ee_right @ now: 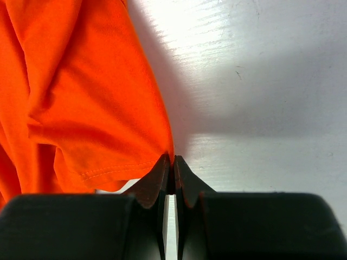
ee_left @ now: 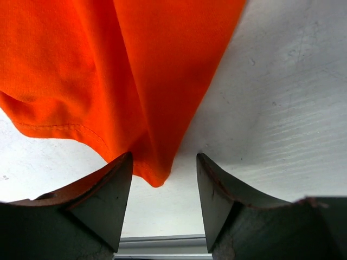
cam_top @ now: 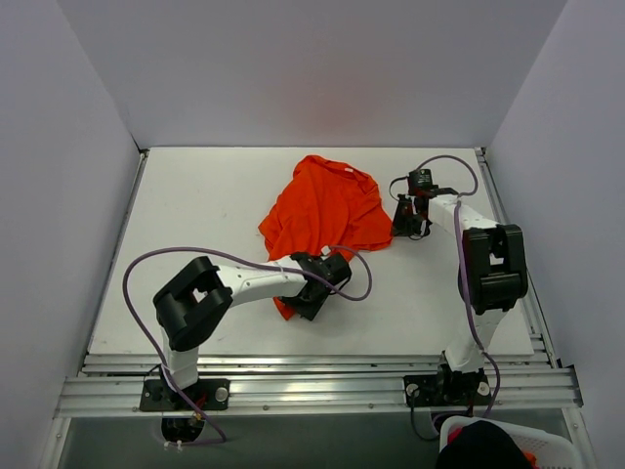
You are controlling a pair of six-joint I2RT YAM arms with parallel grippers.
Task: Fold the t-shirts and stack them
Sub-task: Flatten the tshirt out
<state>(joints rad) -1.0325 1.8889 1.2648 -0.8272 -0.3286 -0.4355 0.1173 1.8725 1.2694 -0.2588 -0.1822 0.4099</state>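
The orange t-shirt (cam_top: 327, 210) lies crumpled on the table (cam_top: 195, 303) — right gripper (ee_right: 172, 160) clamped on its edge, left gripper (ee_left: 164, 158) spread wide around a corner.

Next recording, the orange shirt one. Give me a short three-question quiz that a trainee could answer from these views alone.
1. True or false: the orange t-shirt lies neatly folded on the table.
2. Of the left gripper and the right gripper, which is open? A. left only. B. right only. C. both.
3. How many t-shirts lie on the table?

Key
1. False: it is crumpled and only partly spread.
2. A: the left gripper's fingers stand apart around a low tip of the cloth, while the right gripper is shut on the shirt's edge.
3. One.
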